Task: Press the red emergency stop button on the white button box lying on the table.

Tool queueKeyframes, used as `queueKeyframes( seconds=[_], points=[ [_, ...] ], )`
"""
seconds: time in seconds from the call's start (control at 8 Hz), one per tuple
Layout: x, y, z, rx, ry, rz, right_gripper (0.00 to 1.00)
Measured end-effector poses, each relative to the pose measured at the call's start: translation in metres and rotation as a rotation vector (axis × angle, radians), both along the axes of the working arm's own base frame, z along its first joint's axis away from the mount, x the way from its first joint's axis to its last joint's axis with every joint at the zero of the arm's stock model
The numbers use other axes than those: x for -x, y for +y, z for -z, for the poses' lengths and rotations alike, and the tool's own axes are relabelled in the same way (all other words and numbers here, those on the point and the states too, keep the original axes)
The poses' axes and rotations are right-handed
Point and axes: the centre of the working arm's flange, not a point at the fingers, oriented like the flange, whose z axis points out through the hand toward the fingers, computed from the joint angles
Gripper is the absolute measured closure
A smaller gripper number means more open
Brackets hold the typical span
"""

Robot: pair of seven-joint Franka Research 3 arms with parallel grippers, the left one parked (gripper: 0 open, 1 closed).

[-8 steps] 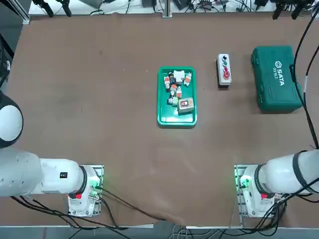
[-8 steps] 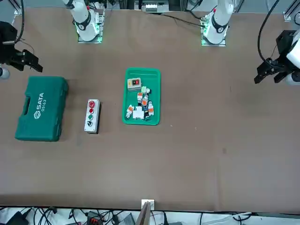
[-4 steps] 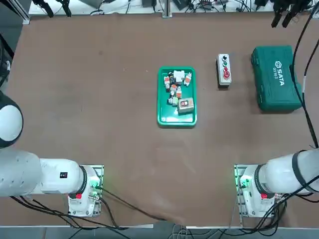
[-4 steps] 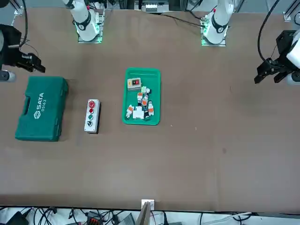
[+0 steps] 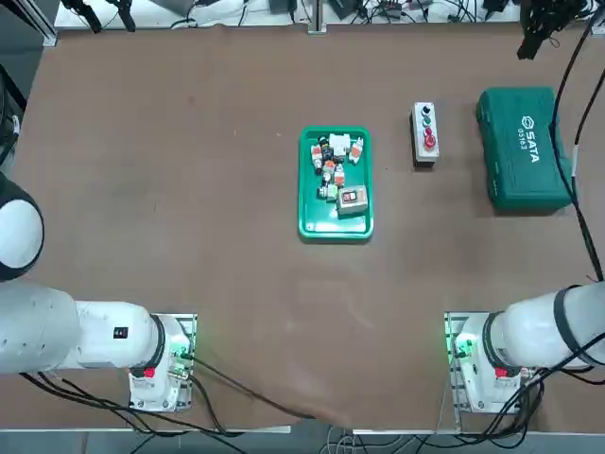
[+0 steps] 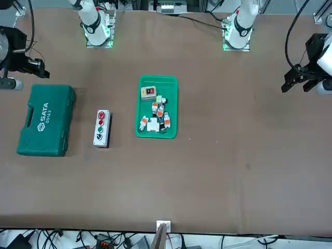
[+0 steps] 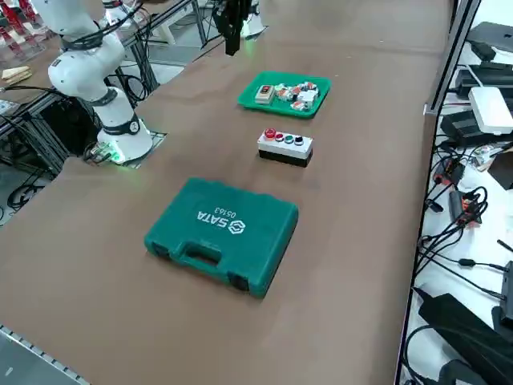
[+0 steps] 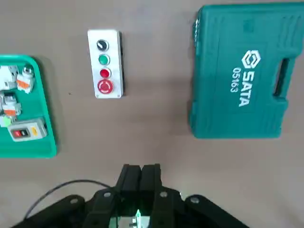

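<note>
Nearest the robot's bases, the right gripper point(image 8: 141, 167) hangs high over the brown table point(image 5: 236, 284), its two black fingers pressed together, with nothing between them. From where I stand in the room, the key relation is this: the target lies ahead of the gripper, away from the bases, and off to the robot's left, well below the fingertips. Going outward, first comes the large red emergency stop button point(image 8: 105, 86), at the near end of the white button box point(image 8: 98, 64). The box lies flat, its long axis running away from the robot. Past the red stop button come a smaller red button point(image 8: 105, 73), a green button point(image 8: 103, 60) and, farthest, a black selector knob point(image 8: 102, 45). The box sits between the green tray point(image 5: 306, 203) on the robot's left and the green SATA toolcase point(image 5: 515, 175) on its right, apart from both. The coming move likely calls for going forward and left, then straight down; too far forward could press the smaller red button instead
</note>
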Motion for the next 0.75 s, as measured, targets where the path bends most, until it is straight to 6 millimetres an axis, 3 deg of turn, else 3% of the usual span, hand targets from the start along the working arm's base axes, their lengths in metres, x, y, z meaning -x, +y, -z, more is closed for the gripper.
queueKeyframes(
  seconds=[0.25,0.75],
  points=[
    [0.0,0.026,0.043,0.001,0.046,-0.031,0.98],
    [0.003,0.096,0.157,0.026,-0.032,-0.015,0.98]
  ],
)
